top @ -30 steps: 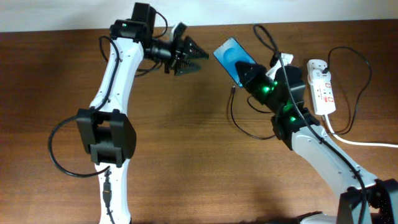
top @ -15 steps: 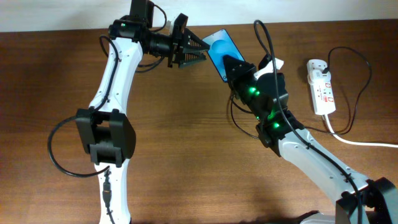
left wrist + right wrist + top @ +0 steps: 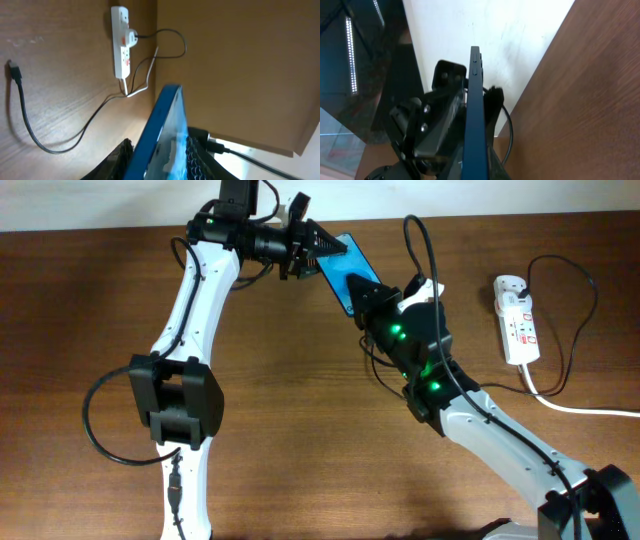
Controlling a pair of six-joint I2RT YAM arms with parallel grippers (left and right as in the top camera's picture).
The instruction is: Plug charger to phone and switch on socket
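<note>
Phone (image 3: pixel 345 272) hangs tilted over the tabletop (image 3: pixel 300 400), clamped at its lower end by the right hand (image 3: pixel 368 292). The left hand (image 3: pixel 318 248) straddles its upper end, grip unclear. One charger cable (image 3: pixel 16 75), one power strip (image 3: pixel 518 320).

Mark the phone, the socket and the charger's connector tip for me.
phone (image 3: pixel 347 275), overhead view, on its blue screen.
socket (image 3: pixel 519 330), overhead view, on its white body.
charger (image 3: pixel 15 73), left wrist view, on its connector tip.

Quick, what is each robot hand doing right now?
Left gripper: around the phone, grip cannot be told.
Right gripper: closed, holding the phone.
</note>
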